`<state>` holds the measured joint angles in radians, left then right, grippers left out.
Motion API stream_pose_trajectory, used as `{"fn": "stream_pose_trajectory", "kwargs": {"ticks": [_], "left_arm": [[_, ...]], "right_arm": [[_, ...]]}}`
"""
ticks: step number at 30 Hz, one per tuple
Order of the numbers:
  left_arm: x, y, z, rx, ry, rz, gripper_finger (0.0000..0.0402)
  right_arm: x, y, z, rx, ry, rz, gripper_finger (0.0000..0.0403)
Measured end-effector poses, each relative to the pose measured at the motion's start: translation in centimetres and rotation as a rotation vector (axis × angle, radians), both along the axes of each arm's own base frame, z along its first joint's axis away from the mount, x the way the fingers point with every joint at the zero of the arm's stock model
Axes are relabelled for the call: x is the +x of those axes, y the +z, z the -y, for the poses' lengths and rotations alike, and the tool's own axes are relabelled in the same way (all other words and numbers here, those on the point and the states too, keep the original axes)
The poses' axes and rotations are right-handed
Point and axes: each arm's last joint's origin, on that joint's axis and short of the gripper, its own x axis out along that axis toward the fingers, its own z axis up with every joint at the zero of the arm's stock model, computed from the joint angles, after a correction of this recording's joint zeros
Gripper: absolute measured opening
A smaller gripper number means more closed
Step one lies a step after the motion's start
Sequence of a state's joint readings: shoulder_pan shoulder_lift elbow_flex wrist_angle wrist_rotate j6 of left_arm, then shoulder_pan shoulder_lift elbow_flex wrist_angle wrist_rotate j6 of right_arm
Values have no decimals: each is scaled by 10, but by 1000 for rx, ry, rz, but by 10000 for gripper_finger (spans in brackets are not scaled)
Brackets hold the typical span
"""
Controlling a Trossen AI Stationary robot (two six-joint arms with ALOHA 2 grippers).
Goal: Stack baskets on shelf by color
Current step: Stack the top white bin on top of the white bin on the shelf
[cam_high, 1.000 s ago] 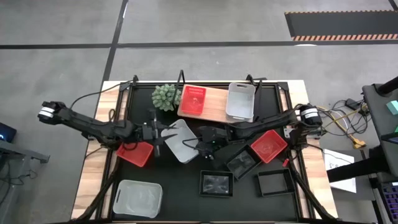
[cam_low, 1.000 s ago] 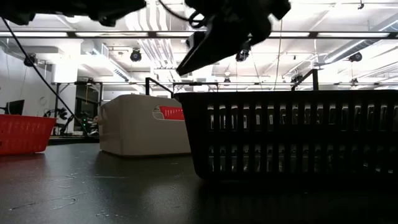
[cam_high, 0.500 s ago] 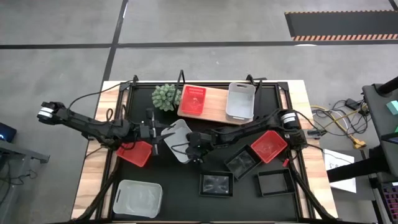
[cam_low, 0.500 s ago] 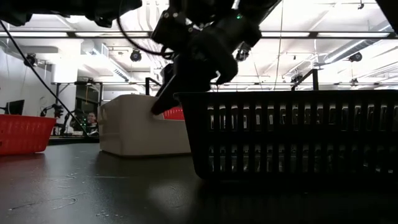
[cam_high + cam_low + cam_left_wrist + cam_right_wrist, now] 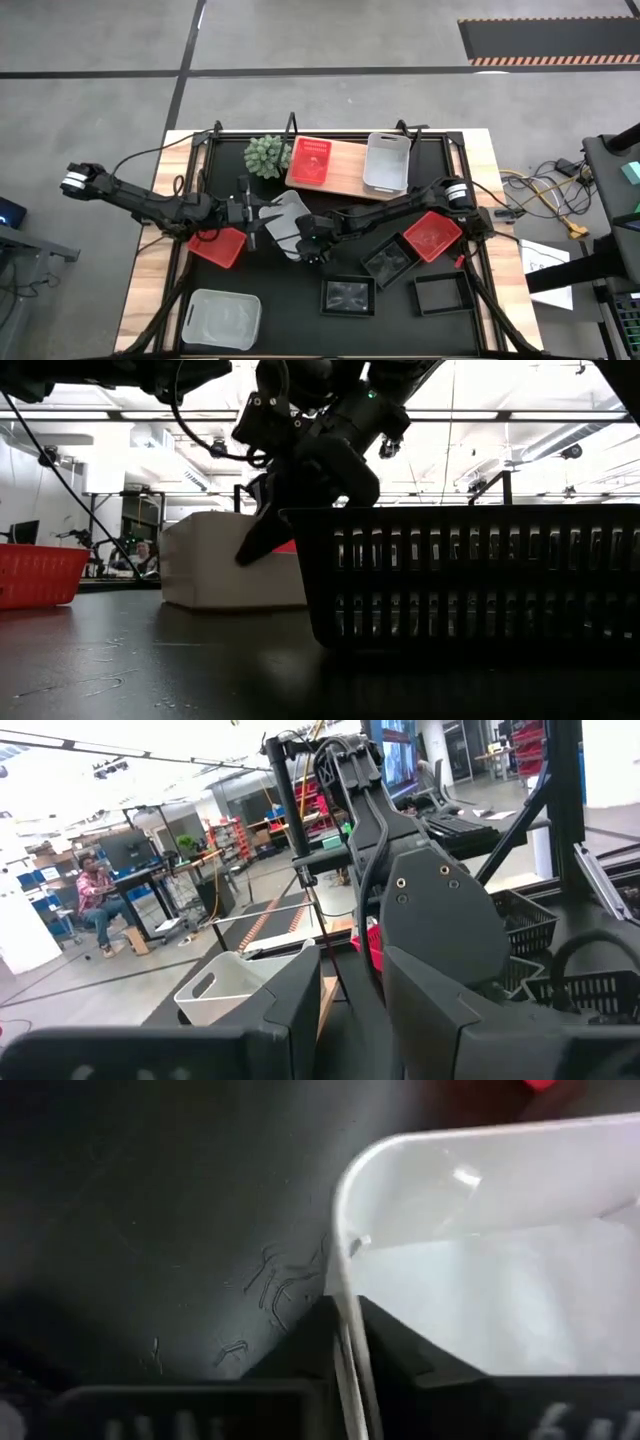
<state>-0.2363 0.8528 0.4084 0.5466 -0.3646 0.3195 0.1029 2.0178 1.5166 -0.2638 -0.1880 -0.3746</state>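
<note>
A translucent white shallow plastic basket [image 5: 283, 226] lies tilted on the black tabletop mat [image 5: 230, 280], just in front of the light-brown wooden shelf board [image 5: 345, 170]. The right gripper [image 5: 305, 247], its arm stretched low across the table, is clamped on the basket's near rim [image 5: 345, 1330]; the left gripper [image 5: 252, 215] hangs above the table, clear of the basket. The right wrist view shows the rim held between the right gripper's fingers.

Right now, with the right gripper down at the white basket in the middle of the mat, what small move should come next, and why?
Probably a short lift. The right gripper is shut on the rim of the white basket, as the right wrist view shows, and that basket sits on the mat, short of the shelf, where another white basket already rests.
</note>
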Motion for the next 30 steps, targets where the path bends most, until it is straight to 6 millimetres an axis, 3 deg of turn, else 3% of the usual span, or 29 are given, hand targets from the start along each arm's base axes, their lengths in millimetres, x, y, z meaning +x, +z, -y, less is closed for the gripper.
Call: {"fn": "stream_pose_trajectory", "kwargs": {"ticks": [6,17,23,30], "left_arm": [[0,0,0,-2,0,2,95],[0,0,0,-10,-1,4,95],[0,0,0,-26,-3,8,95],[0,0,0,-26,-3,8,95]], "right_arm": [[-10,21,-16,-9,43,8,10],[-58,110,-41,-80,38,98,9],[-91,151,-30,-202,-129,127,9],[-127,181,6,-294,-346,85,9]]}}
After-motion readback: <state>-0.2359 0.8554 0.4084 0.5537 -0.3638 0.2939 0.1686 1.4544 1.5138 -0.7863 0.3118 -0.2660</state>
